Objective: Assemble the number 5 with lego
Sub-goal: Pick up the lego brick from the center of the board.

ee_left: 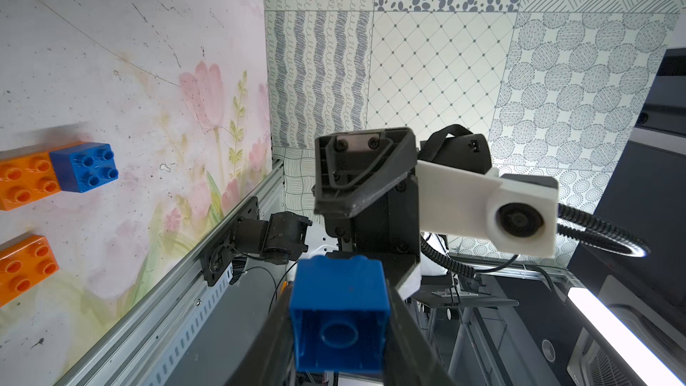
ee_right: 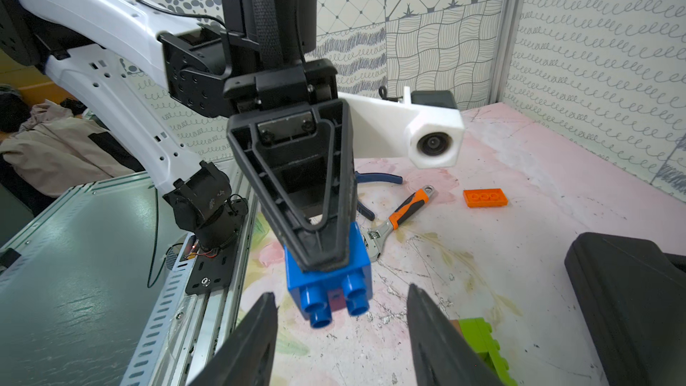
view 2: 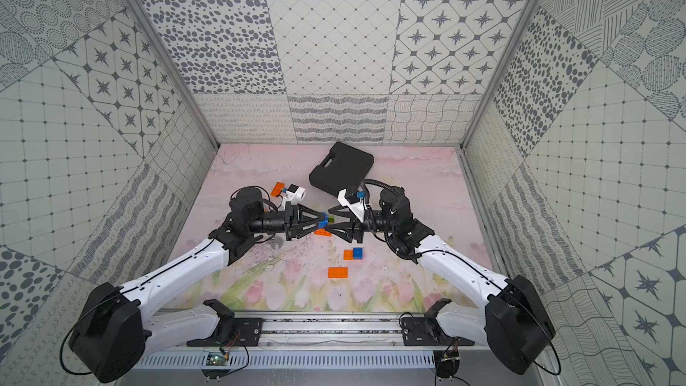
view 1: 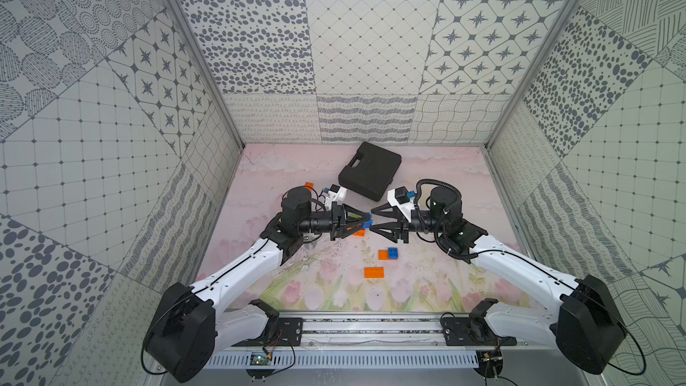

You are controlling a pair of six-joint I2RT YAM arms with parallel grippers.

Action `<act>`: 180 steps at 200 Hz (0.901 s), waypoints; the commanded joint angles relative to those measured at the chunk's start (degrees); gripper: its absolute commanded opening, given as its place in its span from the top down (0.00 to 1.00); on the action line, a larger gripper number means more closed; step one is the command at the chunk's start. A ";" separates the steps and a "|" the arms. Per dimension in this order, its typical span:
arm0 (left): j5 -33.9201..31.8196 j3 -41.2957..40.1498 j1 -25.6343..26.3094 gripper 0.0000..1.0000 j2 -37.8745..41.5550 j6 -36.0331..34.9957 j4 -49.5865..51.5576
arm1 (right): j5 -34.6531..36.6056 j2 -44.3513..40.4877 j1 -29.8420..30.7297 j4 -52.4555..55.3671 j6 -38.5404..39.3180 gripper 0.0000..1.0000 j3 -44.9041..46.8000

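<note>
My left gripper (view 1: 366,221) is shut on a short blue lego brick (ee_left: 339,313), held in the air over the middle of the table with its studs toward the right arm. The same blue brick (ee_right: 328,291) shows just ahead of my right gripper (ee_right: 341,302), whose jaws stand open on either side of it without touching. The two grippers meet tip to tip in both top views. On the mat lie an orange brick joined to a blue one (view 1: 388,253), a long orange brick (view 1: 373,272) and a green brick (ee_right: 482,343).
A black plastic case (view 1: 369,170) lies at the back middle. An orange-handled wrench (ee_right: 404,209) and blue-handled pliers (ee_right: 378,178) lie under the left arm. A flat orange brick (view 2: 277,189) sits at the back left, another orange piece (view 1: 358,232) below the grippers. Patterned walls enclose the table.
</note>
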State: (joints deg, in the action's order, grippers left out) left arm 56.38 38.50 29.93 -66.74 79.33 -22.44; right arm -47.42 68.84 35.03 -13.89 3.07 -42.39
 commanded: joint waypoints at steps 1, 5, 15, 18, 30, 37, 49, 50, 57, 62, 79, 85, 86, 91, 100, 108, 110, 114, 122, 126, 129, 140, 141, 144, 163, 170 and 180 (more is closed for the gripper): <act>2.90 -0.18 0.20 0.95 0.01 1.12 -6.79 | -2.62 0.68 0.28 -4.17 -1.29 0.45 -1.73; 2.87 -0.18 0.25 0.95 -0.05 1.10 -6.85 | -2.75 0.75 0.30 -4.40 -1.28 0.47 -1.64; 2.88 -0.18 0.30 0.95 -0.11 1.20 -6.88 | -2.68 0.99 0.43 -4.48 -1.56 0.48 -1.76; 2.88 -0.18 0.30 0.95 -0.12 1.21 -6.91 | -2.76 1.10 0.48 -4.48 -1.75 0.48 -1.85; 2.95 -0.24 0.30 0.95 -0.10 1.29 -7.01 | -3.28 1.61 0.64 -4.52 -2.55 0.51 -2.16; 3.03 -0.42 0.30 0.95 -0.14 1.30 -7.06 | -3.38 1.89 0.77 -4.87 -3.02 0.52 -2.32; 2.98 -0.53 0.30 0.95 -0.45 1.38 -7.09 | -3.89 2.18 0.96 -5.63 -3.60 0.52 -2.45; 2.96 -0.53 0.30 0.95 -0.47 1.36 -7.09 | -3.90 2.22 0.94 -5.72 -3.64 0.52 -2.44; 2.99 -0.62 0.41 0.95 -0.48 1.44 -7.18 | -3.96 2.39 1.15 -6.37 -3.97 0.53 -2.42; 2.95 -0.62 0.39 0.95 -0.64 1.55 -7.31 | -4.12 2.51 1.30 -6.53 -3.96 0.53 -2.43; 2.90 -0.70 0.48 0.95 -0.59 1.78 -7.55 | -4.44 3.13 1.71 -6.24 -4.07 0.57 -2.96; 2.93 -0.78 0.49 0.95 -0.56 1.70 -7.53 | -4.64 3.35 1.86 -6.43 -4.43 0.60 -3.05; 2.94 -0.79 0.48 0.95 -0.57 1.70 -7.53 | -4.72 3.38 1.83 -6.46 -4.45 0.61 -3.05; 2.88 -0.80 0.47 0.95 -0.53 1.64 -7.45 | -4.78 3.50 1.93 -6.58 -4.60 0.63 -2.98; 2.76 -0.96 0.49 0.95 -0.66 1.55 -7.28 | -4.79 3.54 1.99 -6.77 -4.80 0.68 -2.83; 2.69 -1.12 0.48 0.95 -0.65 1.59 -7.18 | -4.83 3.54 2.12 -6.88 -5.00 0.73 -2.66; 2.64 -1.19 0.48 0.95 -0.71 1.59 -7.18 | -4.80 3.51 2.14 -6.88 -5.07 0.74 -2.60; 2.64 -1.28 0.47 0.95 -0.68 1.61 -7.12 | -4.79 3.42 2.11 -6.94 -5.22 0.75 -2.42; 2.47 -1.40 0.43 0.95 -0.74 1.53 -7.03 | -4.64 3.16 2.13 -7.15 -5.52 0.77 -2.02; 2.41 -1.41 0.43 0.94 -0.80 1.46 -6.85 | -4.49 3.00 2.12 -7.12 -5.72 0.78 -1.84; 2.29 -1.41 0.47 0.94 -0.80 1.32 -6.70 | -4.33 2.83 2.14 -7.12 -5.85 0.79 -1.68; 1.91 -1.19 0.48 0.88 -0.76 0.78 -5.74 | -3.60 2.32 2.21 -7.12 -6.64 0.83 -1.22; 1.81 -1.17 0.48 0.87 -0.76 0.72 -5.58 | -3.54 2.25 2.27 -7.07 -6.75 0.83 -1.16; 1.67 -1.11 0.48 0.86 -0.83 0.49 -5.15 | -3.41 2.08 2.32 -7.03 -6.96 0.84 -1.05; 1.16 -0.59 0.47 0.67 -0.65 -1.16 -2.69 | -1.83 0.94 2.65 -5.88 -8.27 0.87 -0.25; 0.78 -0.24 0.48 0.60 -0.44 -2.16 -1.00 | -1.27 0.47 2.76 -5.15 -8.75 0.89 0.15; 0.03 0.37 0.48 0.57 -0.13 -3.96 2.29 | -0.13 -0.24 3.10 -3.77 -9.27 0.89 0.63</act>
State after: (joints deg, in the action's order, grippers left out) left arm 57.67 37.52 30.06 -67.16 83.22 -24.36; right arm -49.30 71.26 36.77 -16.64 -1.39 -42.63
